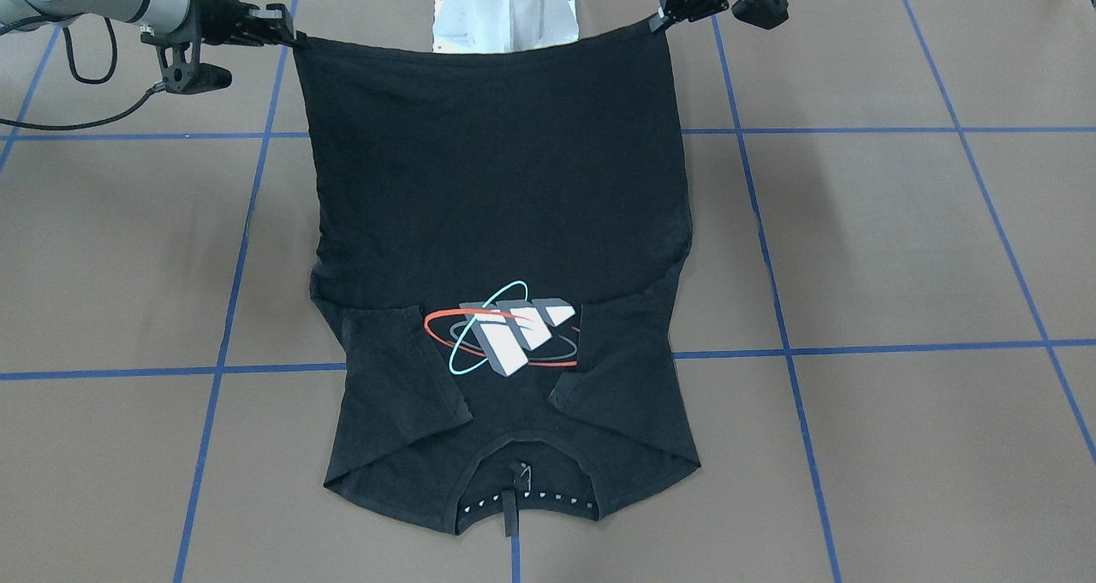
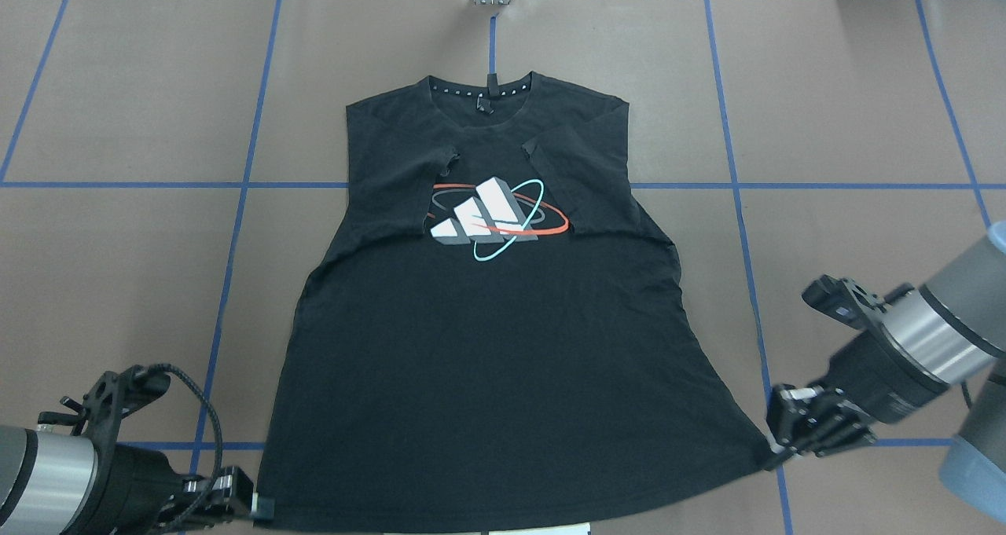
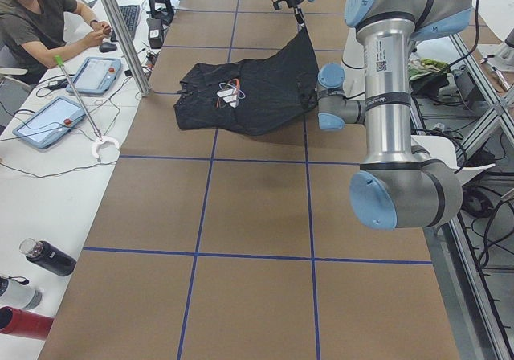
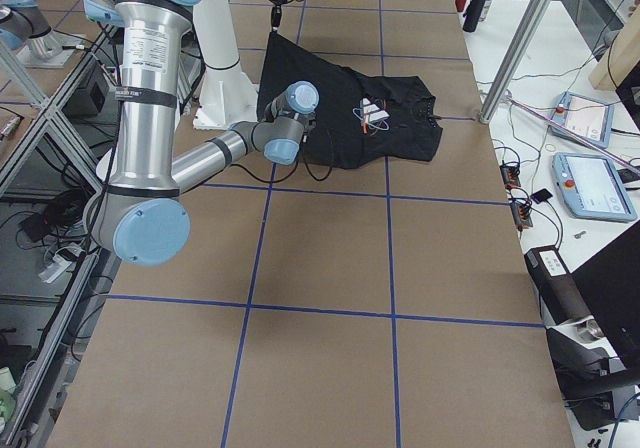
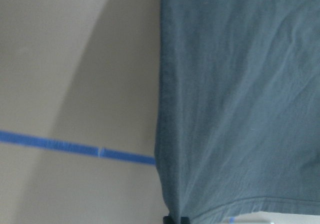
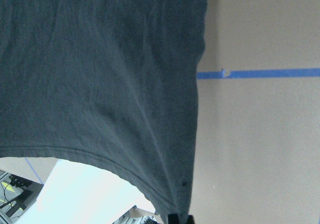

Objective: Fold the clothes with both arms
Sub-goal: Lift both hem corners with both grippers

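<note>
The clothes are one black T-shirt (image 1: 497, 198) (image 2: 487, 346) lying logo side up, its grey-white logo (image 2: 491, 217) showing between sleeves folded inward. The collar (image 2: 483, 95) rests on the table at the side far from the robot. The hem on the robot's side is lifted and stretched between the two arms. My left gripper (image 2: 263, 507) (image 1: 664, 20) is shut on one hem corner. The right gripper (image 2: 774, 455) (image 1: 295, 40) is shut on the other. Both wrist views show the hanging fabric (image 5: 240, 104) (image 6: 100, 84) running down into the pinch.
The brown table (image 1: 899, 223) carries a grid of blue tape lines. The white pedestal base (image 1: 505, 5) stands just behind the raised hem. A seated person (image 3: 36, 22) with tablets is at a side bench, and bottles (image 3: 48, 257) lie there too.
</note>
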### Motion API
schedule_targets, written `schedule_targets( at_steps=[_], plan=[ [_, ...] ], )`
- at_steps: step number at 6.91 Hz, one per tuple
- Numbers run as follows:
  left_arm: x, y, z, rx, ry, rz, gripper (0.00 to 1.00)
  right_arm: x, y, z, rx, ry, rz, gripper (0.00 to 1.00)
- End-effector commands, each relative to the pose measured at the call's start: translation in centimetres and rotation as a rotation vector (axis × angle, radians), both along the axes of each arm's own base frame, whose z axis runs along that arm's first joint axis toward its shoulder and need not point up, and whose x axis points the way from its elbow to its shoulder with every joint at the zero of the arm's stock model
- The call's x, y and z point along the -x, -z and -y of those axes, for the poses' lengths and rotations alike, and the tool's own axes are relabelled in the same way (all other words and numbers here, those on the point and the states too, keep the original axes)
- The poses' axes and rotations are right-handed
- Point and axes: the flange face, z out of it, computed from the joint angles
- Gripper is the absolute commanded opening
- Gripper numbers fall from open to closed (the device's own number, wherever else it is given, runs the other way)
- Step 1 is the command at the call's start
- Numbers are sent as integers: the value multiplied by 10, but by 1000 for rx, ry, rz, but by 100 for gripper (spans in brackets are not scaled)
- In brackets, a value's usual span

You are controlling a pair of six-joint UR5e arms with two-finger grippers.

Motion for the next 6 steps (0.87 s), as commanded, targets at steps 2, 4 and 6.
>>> schedule_targets(
  at_steps=[2, 4, 6],
  plan=[
    [8, 10, -14, 19, -105, -20, 0, -35, -42, -23, 11, 31, 50, 0],
    [37, 7, 34, 32, -36, -19, 0, -19, -28, 49, -33, -91, 94, 0],
    [54, 13, 91, -13, 62, -52, 0, -35, 1, 131, -88, -243, 137, 0]
  ],
)
